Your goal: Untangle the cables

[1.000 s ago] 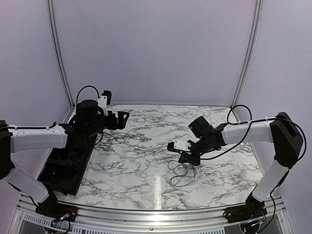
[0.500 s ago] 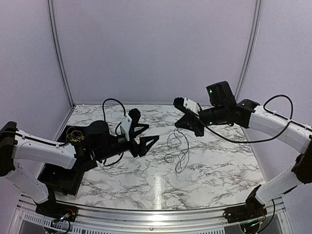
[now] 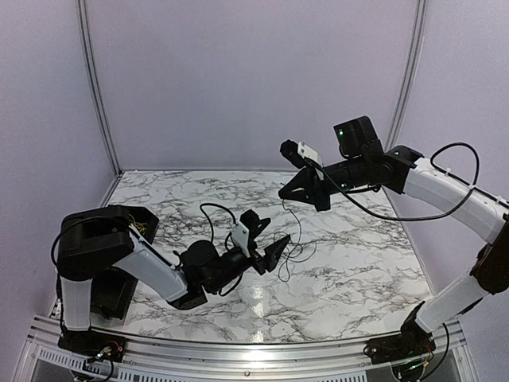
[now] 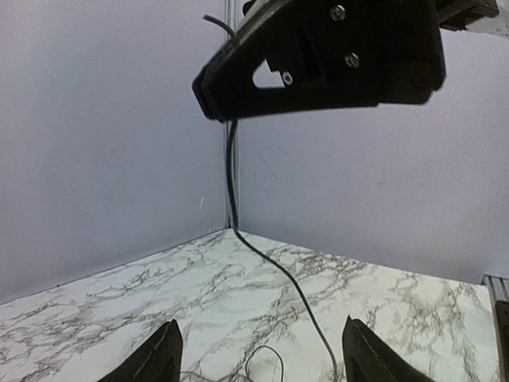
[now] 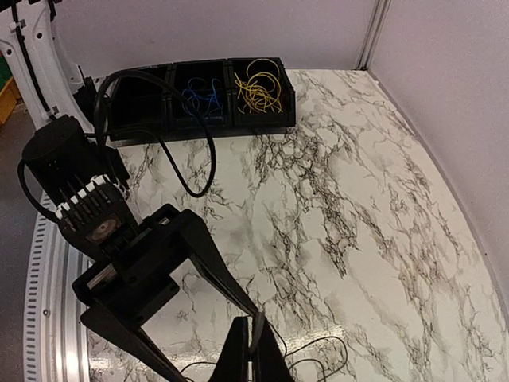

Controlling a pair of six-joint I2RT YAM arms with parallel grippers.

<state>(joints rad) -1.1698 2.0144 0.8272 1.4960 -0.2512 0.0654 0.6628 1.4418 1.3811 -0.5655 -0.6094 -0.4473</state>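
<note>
A thin black cable (image 3: 300, 227) hangs from my right gripper (image 3: 296, 195), which is raised above the table's middle and shut on the cable's upper end (image 5: 256, 330). Its lower loops (image 3: 290, 256) trail on the marble. My left gripper (image 3: 278, 231) sits low beside the hanging cable, open and holding nothing. In the left wrist view the black cable (image 4: 274, 267) runs down between and ahead of the fingers, touching neither, and a small loop (image 4: 266, 358) lies on the table. A blue cable (image 5: 199, 94) and yellow cables (image 5: 258, 86) lie in bins.
A black three-bin tray (image 5: 143, 131) stands at the table's far left edge; in the top view the left arm largely hides it (image 3: 103, 290). The left arm's thick black cable (image 5: 187, 187) loops over the marble. Purple walls enclose the table on three sides.
My right gripper shut on the black cable and lifted it off the table. My left arm swung from the bins to the table's middle and its jaws narrowed a little.
</note>
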